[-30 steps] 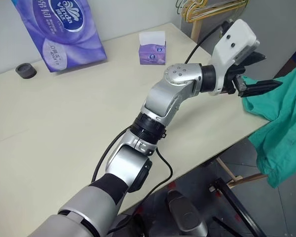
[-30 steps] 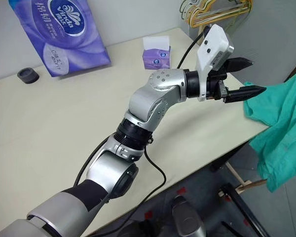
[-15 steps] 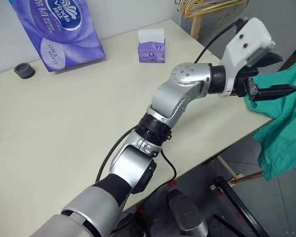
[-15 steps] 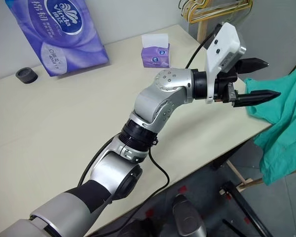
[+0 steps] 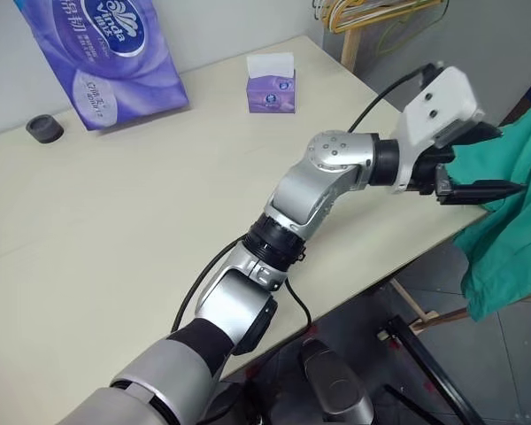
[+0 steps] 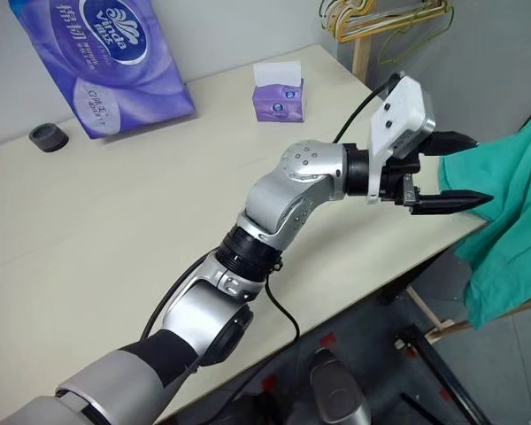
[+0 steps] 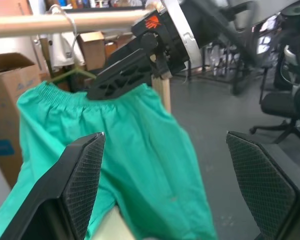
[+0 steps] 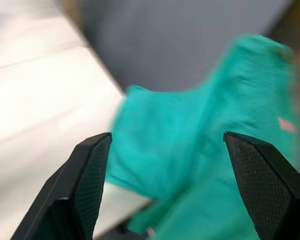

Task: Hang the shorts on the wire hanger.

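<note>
Both fingers pairs released | shorts (image 7: 140, 150) hang lengthwise downward, waistband (image 7: 50, 92) up

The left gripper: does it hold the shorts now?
No, the left gripper is open, with the shorts beyond its fingertips.

Left gripper (image 6: 450, 170) extends past the tabletop (image 6: 115, 212) edge, jaws apart, empty, tips beside the teal-green shorts (image 6: 513, 221), which hang by the tabletop's right corner. On the tabletop: large purple tissue pack (image 6: 106, 62), small purple tissue box (image 6: 279, 93), black round cap (image 6: 49, 137). Yellow and green hangers (image 6: 380, 18) are bunched on a wooden post behind.
</note>
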